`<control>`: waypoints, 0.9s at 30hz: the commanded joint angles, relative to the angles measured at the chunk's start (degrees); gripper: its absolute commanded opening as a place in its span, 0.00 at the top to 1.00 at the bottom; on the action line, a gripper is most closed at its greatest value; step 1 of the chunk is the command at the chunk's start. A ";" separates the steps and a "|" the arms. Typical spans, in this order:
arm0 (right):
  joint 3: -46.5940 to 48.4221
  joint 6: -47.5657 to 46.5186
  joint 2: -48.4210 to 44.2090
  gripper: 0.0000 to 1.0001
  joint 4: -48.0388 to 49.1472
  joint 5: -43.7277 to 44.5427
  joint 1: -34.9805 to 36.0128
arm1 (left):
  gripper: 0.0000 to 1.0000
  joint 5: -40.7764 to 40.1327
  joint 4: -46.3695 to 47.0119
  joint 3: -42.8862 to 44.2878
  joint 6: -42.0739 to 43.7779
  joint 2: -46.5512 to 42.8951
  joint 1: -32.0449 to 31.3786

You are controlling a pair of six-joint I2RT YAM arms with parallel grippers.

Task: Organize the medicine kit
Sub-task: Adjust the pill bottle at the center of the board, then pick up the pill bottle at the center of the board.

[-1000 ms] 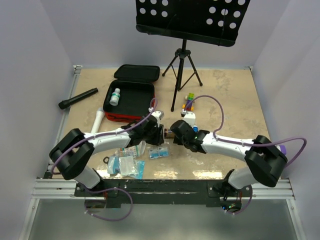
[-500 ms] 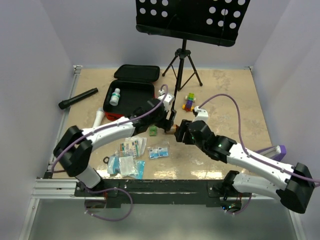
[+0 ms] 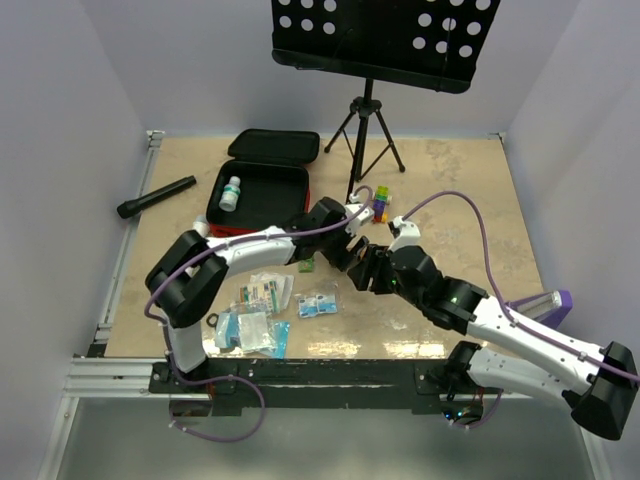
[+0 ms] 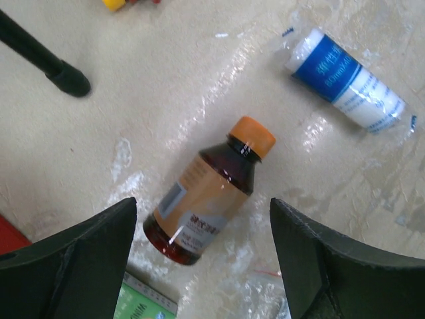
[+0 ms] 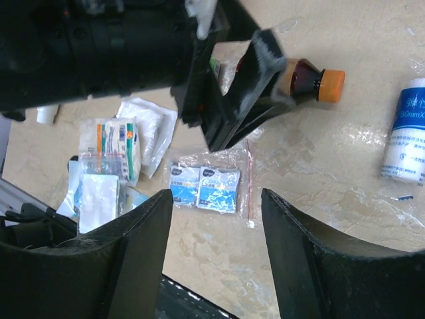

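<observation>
The medicine kit [image 3: 258,203], a red zip case, lies open at the back left with a small white bottle [image 3: 231,192] inside. A brown bottle with an orange cap [image 4: 206,196] lies on its side on the table. My left gripper [image 4: 202,205] hovers over it, open, with a finger on each side of the bottle's lower half and apart from it. My right gripper [image 5: 216,196] is open above a clear bag of blue packets [image 5: 206,187]. In the top view both grippers [image 3: 350,250] [image 3: 368,268] meet mid-table and hide the bottle.
A blue-and-white bandage roll [image 4: 348,80] lies right of the bottle. A green box [image 3: 306,264] and a pile of packets [image 3: 255,315] lie near the front left. A black flashlight [image 3: 157,197], a white tube [image 3: 195,240], coloured blocks [image 3: 379,203] and the music stand's tripod [image 3: 366,140] are around.
Both grippers have opened wider. The left arm has reached farther right towards the table's middle. The right arm has stretched out, its elbow swinging down to the right.
</observation>
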 commanded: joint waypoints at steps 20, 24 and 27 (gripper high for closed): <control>-0.62 -1.14 -2.59 0.39 2.10 -2.02 0.19 | 0.51 -7.77 -10.07 8.41 -10.73 7.99 0.20; -1.06 -0.88 -2.95 0.39 2.19 -2.02 0.11 | 0.41 -5.48 -10.24 7.53 -15.42 7.46 0.12; -1.15 -0.71 -3.30 0.39 2.19 -2.28 0.11 | 0.35 -6.36 -11.55 7.09 -14.90 6.32 0.20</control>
